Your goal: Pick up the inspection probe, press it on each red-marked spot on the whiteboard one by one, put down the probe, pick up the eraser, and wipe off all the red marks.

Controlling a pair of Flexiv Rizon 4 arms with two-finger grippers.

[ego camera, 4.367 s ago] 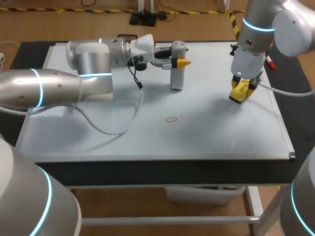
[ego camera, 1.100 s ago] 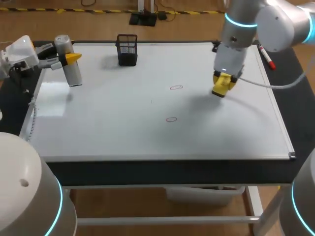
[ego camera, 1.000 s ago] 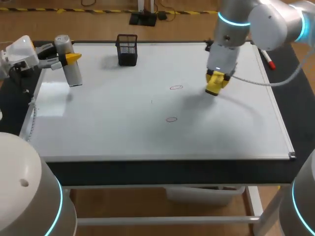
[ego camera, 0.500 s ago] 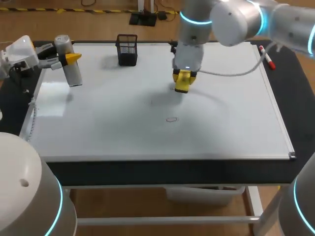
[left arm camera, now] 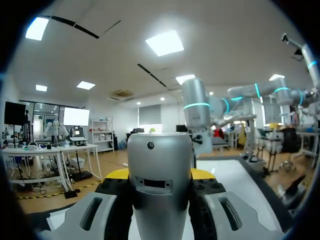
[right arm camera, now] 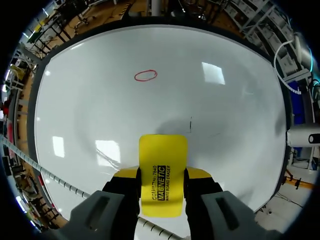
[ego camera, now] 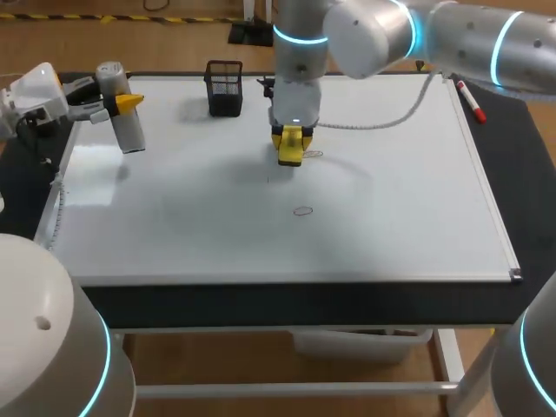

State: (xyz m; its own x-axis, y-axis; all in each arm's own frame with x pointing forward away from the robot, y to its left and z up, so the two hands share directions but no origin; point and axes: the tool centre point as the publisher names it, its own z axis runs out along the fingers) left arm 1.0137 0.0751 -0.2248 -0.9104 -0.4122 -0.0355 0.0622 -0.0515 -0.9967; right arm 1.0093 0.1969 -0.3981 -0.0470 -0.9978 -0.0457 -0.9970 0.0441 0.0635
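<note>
The eraser (right arm camera: 163,170) looks light and stiff to me, a flat yellow block with smooth faces that are probably a little slippery. I judge its 2 long sides are the good place to take it. My right gripper (ego camera: 290,141) has it so: the fingers press on both sides, only as wide as the block, which points down at the whiteboard (ego camera: 408,217). I cannot tell if it touches. 1 red ring (ego camera: 312,154) is just beside the eraser, and a 2nd red ring (ego camera: 302,210) lies apart from it. My left gripper (ego camera: 122,104), well apart from there, is clamped around the inspection probe (ego camera: 130,132), a rigid metal cylinder, roughly upright.
</note>
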